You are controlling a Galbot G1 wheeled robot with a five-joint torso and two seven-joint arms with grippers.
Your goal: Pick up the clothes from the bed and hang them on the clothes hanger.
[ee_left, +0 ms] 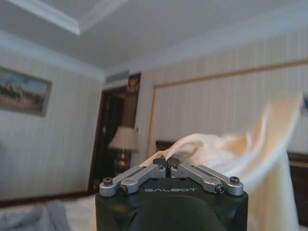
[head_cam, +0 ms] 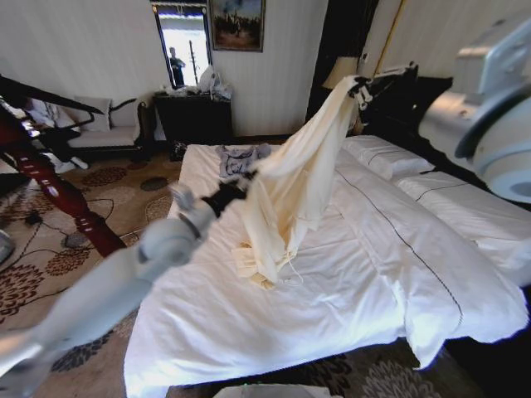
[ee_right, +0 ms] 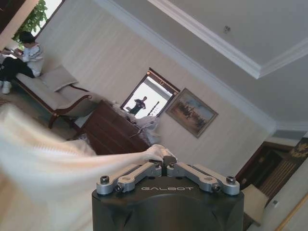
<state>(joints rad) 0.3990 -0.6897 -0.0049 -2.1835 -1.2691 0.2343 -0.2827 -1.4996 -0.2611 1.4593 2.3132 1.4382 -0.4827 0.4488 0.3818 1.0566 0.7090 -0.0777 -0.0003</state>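
The clothes [head_cam: 294,178], a cream long-sleeved garment, hang stretched between both grippers above the bed [head_cam: 332,307]. Its lower end trails bunched on the white sheet. My right gripper [head_cam: 361,85] is raised near the dark headboard and is shut on the garment's top edge [ee_right: 161,153]. My left gripper [head_cam: 231,192] is lower, over the bed's left side, and is shut on another part of the fabric [ee_left: 202,149]. The clothes hanger [head_cam: 46,98], thin and black, shows at the left edge above a reddish wooden post.
The reddish-brown turned post [head_cam: 62,195] slants beside the bed on the left. A small grey-blue garment [head_cam: 239,157] lies at the bed's far end. A dark dresser [head_cam: 192,116], a sofa [head_cam: 104,137] and floor cables [head_cam: 50,224] lie beyond on patterned carpet.
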